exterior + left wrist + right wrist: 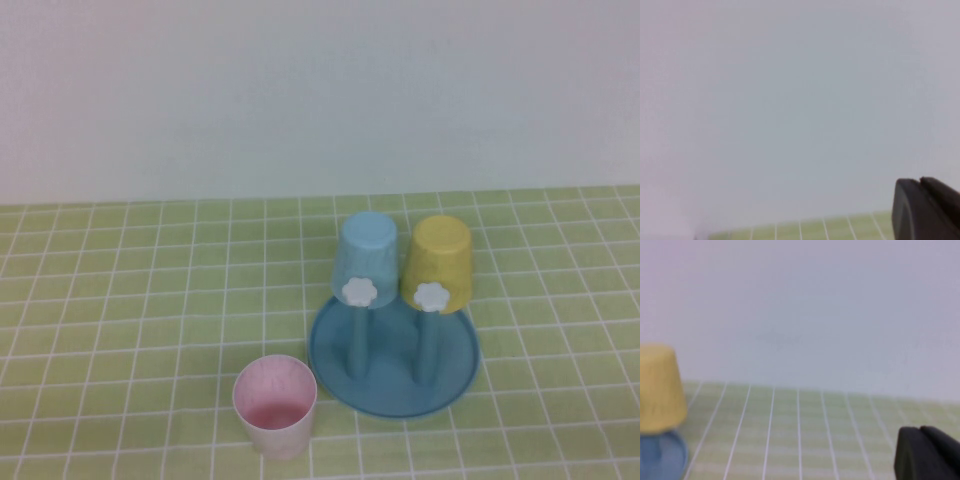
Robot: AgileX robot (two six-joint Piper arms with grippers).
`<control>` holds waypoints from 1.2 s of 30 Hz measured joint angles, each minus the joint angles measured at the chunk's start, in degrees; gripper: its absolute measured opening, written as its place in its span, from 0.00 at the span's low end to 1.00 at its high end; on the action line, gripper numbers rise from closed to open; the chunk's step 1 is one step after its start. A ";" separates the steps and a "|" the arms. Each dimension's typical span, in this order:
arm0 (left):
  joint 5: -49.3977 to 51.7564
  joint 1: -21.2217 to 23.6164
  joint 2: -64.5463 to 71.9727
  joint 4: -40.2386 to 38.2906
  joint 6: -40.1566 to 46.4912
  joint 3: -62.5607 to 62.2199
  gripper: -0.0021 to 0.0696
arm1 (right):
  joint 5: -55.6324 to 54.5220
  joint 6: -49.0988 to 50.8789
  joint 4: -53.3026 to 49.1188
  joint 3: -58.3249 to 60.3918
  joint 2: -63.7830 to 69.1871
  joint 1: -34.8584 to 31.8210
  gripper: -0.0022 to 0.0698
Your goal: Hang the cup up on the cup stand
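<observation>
Two pegs only, so with the cup (275, 405) upright just beside the cup stand (330, 350) and left gripper (927, 210) and right gripper (927, 452) clenched empty away from both, we risk knocking the hung light blue cup (366, 260) or yellow cup (438, 262).

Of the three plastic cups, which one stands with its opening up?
The pale pink plastic cup. It stands upright on the green tablecloth, apart from the blue stand; the light blue cup and yellow cup hang inverted.

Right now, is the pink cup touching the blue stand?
Apart. The high view shows green tablecloth between the pink cup and the blue stand rim. Both grippers, left and right, are shut, away from it.
</observation>
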 joint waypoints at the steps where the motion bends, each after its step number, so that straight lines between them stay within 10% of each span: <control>1: -1.36 0.00 0.00 0.00 0.47 0.00 0.03 | -1.96 0.00 0.00 0.00 0.00 0.00 0.03; 25: -6.92 0.00 0.00 -4.75 -6.81 -0.19 0.03 | -16.02 0.24 0.00 0.00 0.00 0.00 0.03; 36: 10.42 0.00 0.21 -4.63 -6.67 -13.79 0.03 | -4.20 5.31 0.00 -3.72 0.00 0.00 0.03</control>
